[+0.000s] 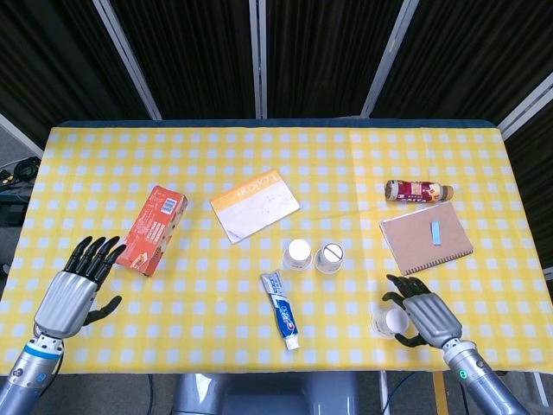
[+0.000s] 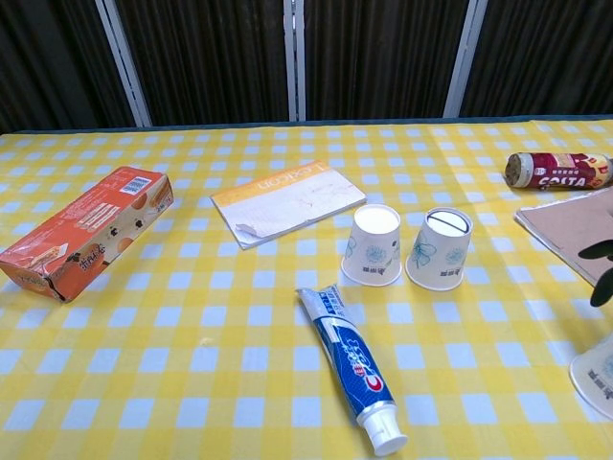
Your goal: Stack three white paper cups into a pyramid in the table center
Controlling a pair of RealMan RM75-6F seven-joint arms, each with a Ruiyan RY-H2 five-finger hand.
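Two white paper cups stand upside down side by side near the table's middle, the left one [image 1: 298, 253] [image 2: 373, 244] and the right one [image 1: 329, 257] [image 2: 440, 248]. A third cup [image 1: 388, 322] [image 2: 596, 372] stands near the front right edge. My right hand [image 1: 425, 316] lies just right of it, fingers curved past its far side and thumb on its near side, without a clear grip. In the chest view only dark fingertips [image 2: 603, 285] show above that cup. My left hand [image 1: 71, 292] hovers at the front left, fingers spread and holding nothing.
A toothpaste tube [image 1: 282, 309] lies in front of the two cups. An orange box [image 1: 153, 228] sits at the left and a white-and-orange booklet [image 1: 255, 204] behind the cups. A brown notebook [image 1: 426, 237] and a lying bottle [image 1: 419, 190] are at the right.
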